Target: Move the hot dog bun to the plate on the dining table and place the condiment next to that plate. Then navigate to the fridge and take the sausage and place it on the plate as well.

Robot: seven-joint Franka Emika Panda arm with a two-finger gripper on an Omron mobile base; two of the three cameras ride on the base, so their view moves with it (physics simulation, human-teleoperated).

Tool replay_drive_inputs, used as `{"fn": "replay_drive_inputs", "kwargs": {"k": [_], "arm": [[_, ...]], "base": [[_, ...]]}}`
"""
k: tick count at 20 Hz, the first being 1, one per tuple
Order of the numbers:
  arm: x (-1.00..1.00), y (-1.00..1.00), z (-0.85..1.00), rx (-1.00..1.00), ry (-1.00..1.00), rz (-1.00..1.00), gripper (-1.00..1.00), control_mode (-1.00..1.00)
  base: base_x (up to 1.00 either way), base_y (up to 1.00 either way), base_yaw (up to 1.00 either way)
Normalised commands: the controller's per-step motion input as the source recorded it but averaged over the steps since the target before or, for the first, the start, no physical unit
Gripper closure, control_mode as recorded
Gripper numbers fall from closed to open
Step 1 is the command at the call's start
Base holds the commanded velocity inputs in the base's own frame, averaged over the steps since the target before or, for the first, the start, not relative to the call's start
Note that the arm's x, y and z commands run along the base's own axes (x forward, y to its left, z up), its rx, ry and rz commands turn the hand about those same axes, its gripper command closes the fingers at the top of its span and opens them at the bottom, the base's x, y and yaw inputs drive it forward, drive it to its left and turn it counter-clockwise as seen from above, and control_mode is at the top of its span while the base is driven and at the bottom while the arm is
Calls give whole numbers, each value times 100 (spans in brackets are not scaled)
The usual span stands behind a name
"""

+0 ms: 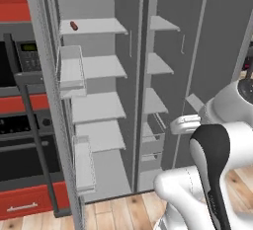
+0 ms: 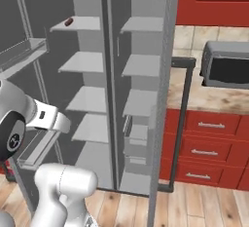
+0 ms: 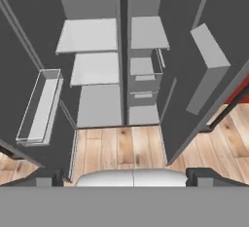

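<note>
I am facing the open fridge [image 1: 123, 100] with my end effector [image 3: 124, 178] spread wide and holding nothing, its tips low in the hand view. The sausage [image 1: 73, 25] is lying on the top left shelf [image 1: 91, 25], near that shelf's left edge, at about eleven o'clock from my arm. To do this well, I am judging I should rise high, level the fingers with the shelf, and close across the sausage's slim width. No readable brands or writing are showing.
</note>
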Motion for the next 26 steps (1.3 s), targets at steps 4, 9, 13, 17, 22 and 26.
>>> {"fn": "replay_drive_inputs", "kwargs": {"k": [4,9,13,17,22,26], "arm": [[0,0,0,0,0,0,-100,100],[0,0,0,0,0,0,-100,100],[0,0,0,0,0,0,-100,100],[0,0,0,0,0,0,-100,100],[0,0,0,0,0,0,-100,100],[0,0,0,0,0,0,-100,100]], "base": [[66,53,-40],[49,32,-19],[81,-2,15],[70,-1,27],[82,0,22],[91,0,13]]}}
